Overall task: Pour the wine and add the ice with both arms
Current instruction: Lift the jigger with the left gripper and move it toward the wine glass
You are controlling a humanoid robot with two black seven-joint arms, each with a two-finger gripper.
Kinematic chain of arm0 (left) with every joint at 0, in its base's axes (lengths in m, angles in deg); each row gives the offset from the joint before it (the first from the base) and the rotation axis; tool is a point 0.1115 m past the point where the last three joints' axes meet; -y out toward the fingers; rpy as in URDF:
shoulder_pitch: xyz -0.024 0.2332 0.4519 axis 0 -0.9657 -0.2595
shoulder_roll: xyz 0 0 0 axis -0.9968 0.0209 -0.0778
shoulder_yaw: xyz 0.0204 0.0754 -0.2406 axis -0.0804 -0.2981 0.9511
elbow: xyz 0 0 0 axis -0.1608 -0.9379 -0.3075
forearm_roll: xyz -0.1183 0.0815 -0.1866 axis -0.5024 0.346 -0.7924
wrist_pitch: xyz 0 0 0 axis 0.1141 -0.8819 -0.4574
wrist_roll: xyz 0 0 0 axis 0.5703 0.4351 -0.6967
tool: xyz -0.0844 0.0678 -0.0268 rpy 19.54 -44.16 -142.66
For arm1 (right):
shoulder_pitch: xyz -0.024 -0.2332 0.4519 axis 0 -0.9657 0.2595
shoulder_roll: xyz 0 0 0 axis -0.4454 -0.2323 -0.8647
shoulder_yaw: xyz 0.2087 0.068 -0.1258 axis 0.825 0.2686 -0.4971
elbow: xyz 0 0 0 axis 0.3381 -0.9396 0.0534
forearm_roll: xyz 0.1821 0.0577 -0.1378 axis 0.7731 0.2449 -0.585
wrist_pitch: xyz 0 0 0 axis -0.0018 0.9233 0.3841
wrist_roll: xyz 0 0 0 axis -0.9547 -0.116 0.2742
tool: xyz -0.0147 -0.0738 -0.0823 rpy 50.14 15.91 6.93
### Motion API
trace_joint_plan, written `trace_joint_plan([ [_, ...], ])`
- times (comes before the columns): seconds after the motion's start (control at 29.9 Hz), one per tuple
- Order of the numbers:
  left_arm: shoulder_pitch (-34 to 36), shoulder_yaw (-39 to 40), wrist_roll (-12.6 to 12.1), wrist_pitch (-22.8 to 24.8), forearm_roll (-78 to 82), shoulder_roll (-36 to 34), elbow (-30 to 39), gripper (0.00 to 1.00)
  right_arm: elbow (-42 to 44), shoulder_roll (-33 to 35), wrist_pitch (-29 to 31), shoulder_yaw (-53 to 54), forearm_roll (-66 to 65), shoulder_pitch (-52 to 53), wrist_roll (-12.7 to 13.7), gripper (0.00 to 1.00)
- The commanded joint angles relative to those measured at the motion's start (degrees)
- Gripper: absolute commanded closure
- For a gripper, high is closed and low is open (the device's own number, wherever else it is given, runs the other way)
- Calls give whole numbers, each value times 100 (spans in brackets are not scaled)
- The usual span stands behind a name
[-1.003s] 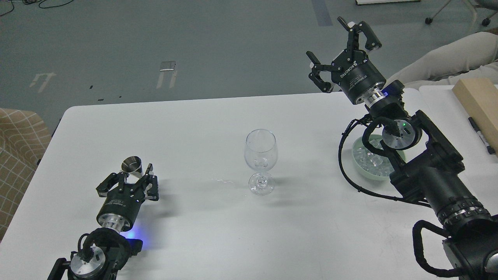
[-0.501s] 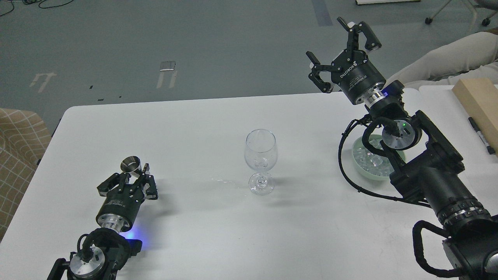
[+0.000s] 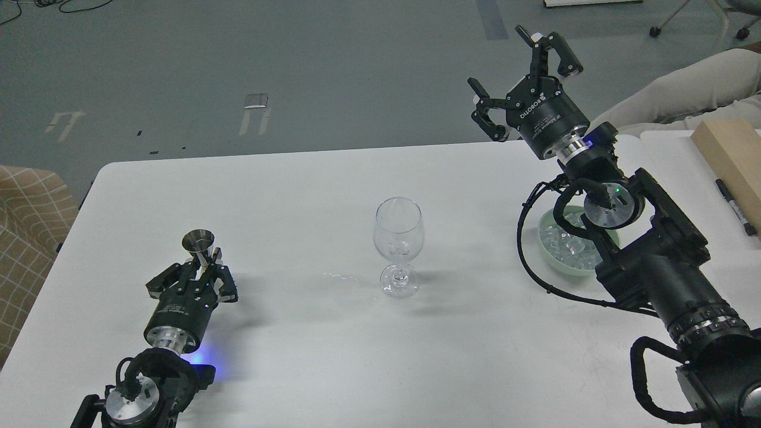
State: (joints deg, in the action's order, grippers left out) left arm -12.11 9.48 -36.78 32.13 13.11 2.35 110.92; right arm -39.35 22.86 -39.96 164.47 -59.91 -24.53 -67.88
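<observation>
A clear stemmed wine glass [image 3: 399, 236] stands upright mid-table and looks empty. My left gripper [image 3: 202, 270] lies low over the table at the front left. It is shut on the stem of a small metal measuring cup [image 3: 198, 241], which it holds upright. My right gripper [image 3: 523, 74] is open and empty, raised above the table's far right edge. Below its wrist stands a pale green bowl [image 3: 550, 252] with a heap of clear ice cubes [image 3: 565, 245], partly hidden by the right arm.
A small clear spill [image 3: 345, 278] lies left of the glass foot. A wooden block [image 3: 730, 156] and a black pen [image 3: 735, 207] lie on the side table at right. A person's beige leg [image 3: 678, 89] is behind. A checkered seat [image 3: 27, 238] is left.
My left gripper has closed on the metal cup, turning it from tilted to upright. The right arm, glass and bowl have not moved.
</observation>
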Motion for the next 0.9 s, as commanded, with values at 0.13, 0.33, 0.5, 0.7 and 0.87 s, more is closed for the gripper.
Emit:
trace_joint_plan([
  [0.13,10,0,5,28,9,0,55,79,0,0,0,-3,0,9,0,1],
  [0.33,11,-27,-4,63,9,0,73,80,0,0,0,5,0,18,0,1],
  [0.5,19,-44,-4,247,9,0,73,81,0,0,0,-3,0,18,0,1],
  [0.7,98,-71,-56,265,18,0,248,81,0,0,0,-3,0,27,0,1],
  [0.87,133,-79,-83,370,36,0,398,81,9,0,0,-3,0,27,0,1],
])
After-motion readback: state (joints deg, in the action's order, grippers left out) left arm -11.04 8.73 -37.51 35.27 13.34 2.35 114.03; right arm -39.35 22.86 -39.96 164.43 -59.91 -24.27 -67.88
